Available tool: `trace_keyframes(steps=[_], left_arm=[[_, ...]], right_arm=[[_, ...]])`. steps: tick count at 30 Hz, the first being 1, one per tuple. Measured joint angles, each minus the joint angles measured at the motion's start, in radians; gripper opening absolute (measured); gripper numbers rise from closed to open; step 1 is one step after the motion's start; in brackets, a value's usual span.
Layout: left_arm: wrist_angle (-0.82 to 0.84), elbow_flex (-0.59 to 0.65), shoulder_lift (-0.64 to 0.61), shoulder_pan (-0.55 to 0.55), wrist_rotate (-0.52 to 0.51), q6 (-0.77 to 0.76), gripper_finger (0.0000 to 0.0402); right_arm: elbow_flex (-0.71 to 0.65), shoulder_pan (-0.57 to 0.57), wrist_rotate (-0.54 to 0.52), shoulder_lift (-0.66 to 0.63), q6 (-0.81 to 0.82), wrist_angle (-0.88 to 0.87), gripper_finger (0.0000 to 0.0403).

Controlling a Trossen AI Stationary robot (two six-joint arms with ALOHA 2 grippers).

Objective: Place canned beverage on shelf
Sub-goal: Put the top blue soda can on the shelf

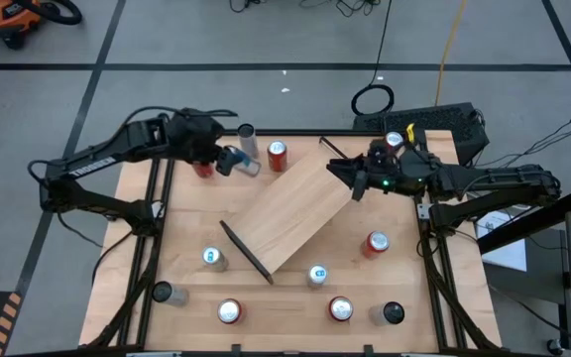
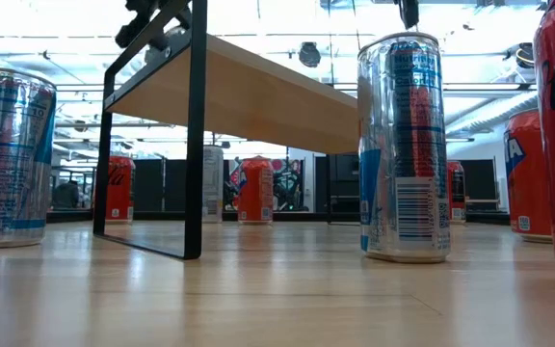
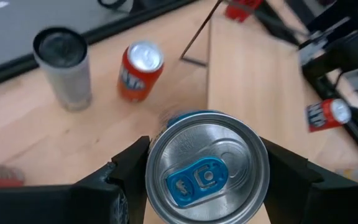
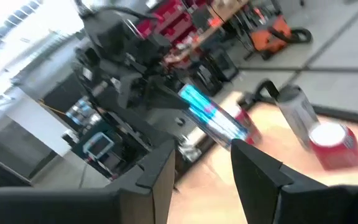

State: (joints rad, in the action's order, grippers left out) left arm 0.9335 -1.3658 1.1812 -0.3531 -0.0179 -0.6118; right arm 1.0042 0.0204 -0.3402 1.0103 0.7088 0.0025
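Note:
A slim silver-and-blue can [image 3: 207, 180] with a blue tab hangs tilted above the table's far left part, with my left gripper [image 1: 234, 161] shut on it. It also shows in the right wrist view as a slanted can [image 4: 213, 118]. The shelf [image 1: 290, 213], a light-wood board with black end brackets, stands diagonally mid-table on its brackets [image 2: 196, 145]. My right gripper [image 1: 350, 180] hovers above the shelf's far right end, pointing level toward the left arm. Its fingers [image 4: 160, 168] stand apart with nothing between them. My left gripper pinches the can's round side wall just below the top rim [image 3: 150, 175], one finger [image 3: 126, 171] on each side. The fingers slant down from the table's left. The can is lifted clear and tilted, its top turned back toward the wrist.
A red can [image 1: 278, 154] and a grey can [image 1: 247, 134] stand at the far edge near the held can, another red one [image 1: 203, 169] under the left arm. Several more cans [image 1: 317, 276] stand along the near half of the table, two close to the low camera [image 2: 400, 145].

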Motion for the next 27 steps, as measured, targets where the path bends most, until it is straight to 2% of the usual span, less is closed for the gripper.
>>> trace_keyframes(steps=[6, 10, 14, 18, 22, 27], left_arm=[[-0.006, -0.050, 0.001, 0.000, 0.057, 0.016, 0.0226], [-0.025, -0.068, 0.001, 0.000, 0.106, 0.052, 0.0226], [-0.070, -0.068, 0.001, 0.000, 0.176, 0.090, 0.0226], [-0.125, -0.068, 0.001, 0.006, 0.253, 0.164, 0.0226], [-0.192, -0.068, 0.001, 0.022, 0.274, 0.264, 0.0226], [-0.245, -0.068, 0.001, 0.029, 0.281, 0.379, 0.0226]], right_arm=[[0.001, 0.000, 0.000, 0.015, -0.124, 0.149, 0.0137], [0.077, 0.000, 0.004, 0.063, -0.200, 0.106, 0.0138], [0.233, 0.000, 0.005, 0.155, -0.311, -0.016, 0.0151], [0.446, -0.018, 0.051, 0.271, -0.409, -0.238, 0.0179], [0.655, -0.047, 0.106, 0.394, -0.460, -0.464, 0.0212], [0.865, -0.073, 0.172, 0.522, -0.519, -0.621, 0.0246]])
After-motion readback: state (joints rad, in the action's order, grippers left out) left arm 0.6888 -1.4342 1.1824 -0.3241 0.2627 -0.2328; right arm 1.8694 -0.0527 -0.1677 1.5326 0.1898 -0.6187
